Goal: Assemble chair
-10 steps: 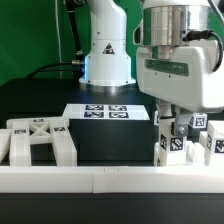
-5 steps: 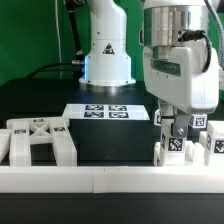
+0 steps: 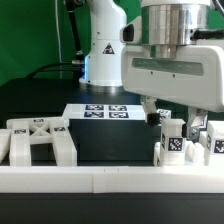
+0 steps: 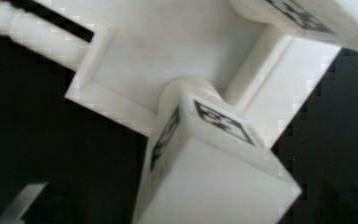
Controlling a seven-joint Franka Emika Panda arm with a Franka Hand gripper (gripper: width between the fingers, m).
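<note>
Black table (image 3: 110,140). On it: marker board (image 3: 105,112) at rear, chair part (image 3: 38,140) at the exterior view's left, chair parts (image 3: 176,150) at its right, white rail (image 3: 110,178) along the front.

Marker board (image 3: 100,112) lies behind, between chair frame (image 3: 38,140) and chair posts (image 3: 173,148).

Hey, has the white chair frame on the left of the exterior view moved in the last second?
No. The chair frame keeps its place behind the border rail, on the exterior view's left of the marker board.
</note>
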